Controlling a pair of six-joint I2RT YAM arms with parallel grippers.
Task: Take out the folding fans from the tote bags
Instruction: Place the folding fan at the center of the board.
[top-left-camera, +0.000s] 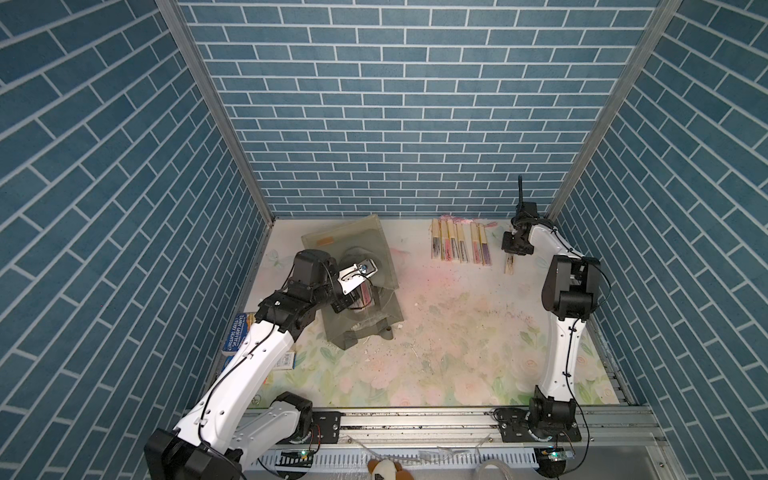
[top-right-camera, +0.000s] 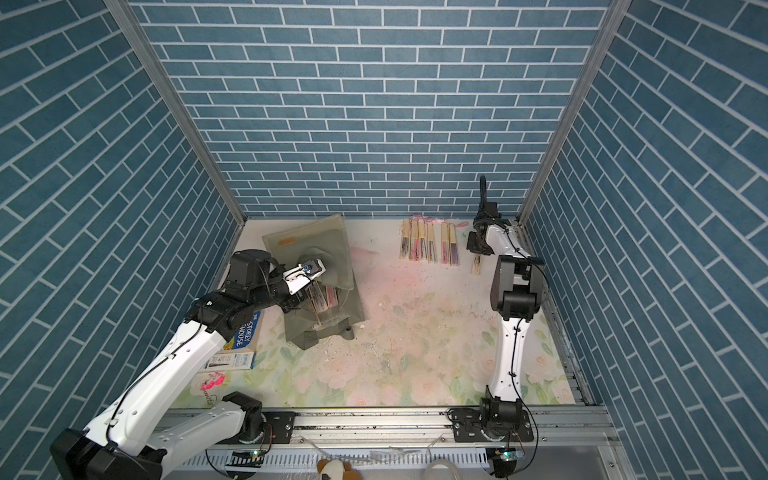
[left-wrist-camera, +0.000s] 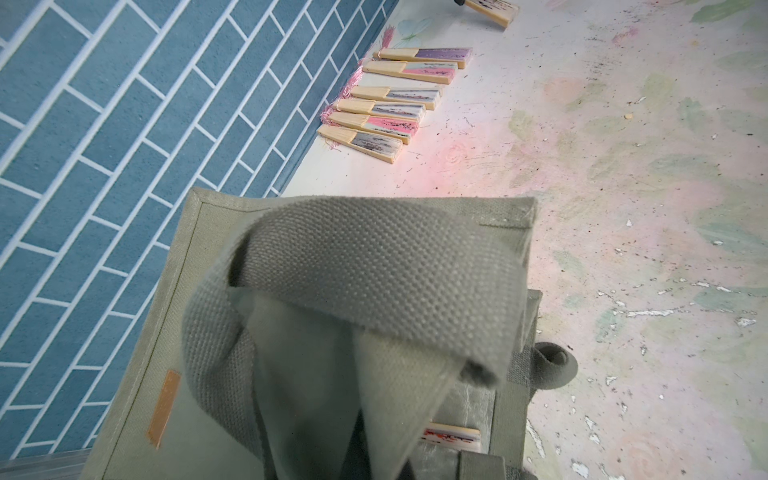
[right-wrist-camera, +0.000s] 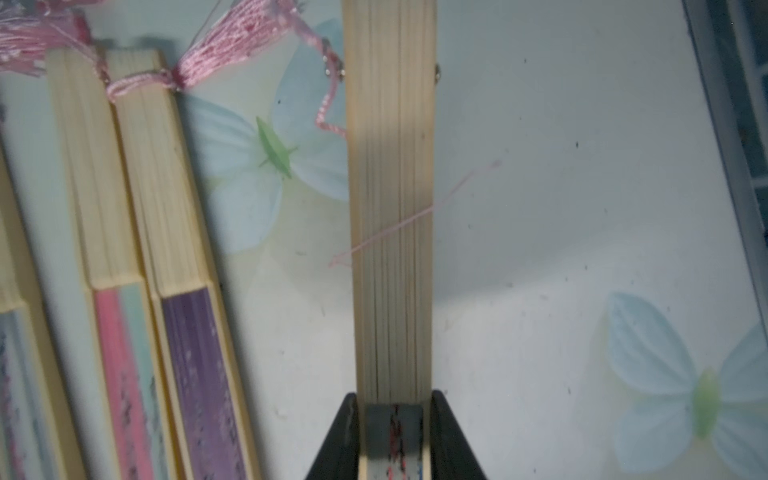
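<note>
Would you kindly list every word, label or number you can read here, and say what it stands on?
"STOREY", "HOUSE": on the blue book, its cover partly hidden.
"ANDY GRIFFITHS", "TERRY DENTON": same book, in a top view.
The small card beside the book: print too small to read.
The orange patch on the tote bag: no lettering legible.

We are seeing smooth white shells between boxy black joints on the left arm (top-left-camera: 249, 365) and the right arm (top-left-camera: 565, 353). Thin black cables are running along both. Each black base plate (top-left-camera: 510, 434) is showing silver screws. The right gripper (right-wrist-camera: 392, 399) is showing black wedge-shaped fingers (right-wrist-camera: 336, 440).
</note>
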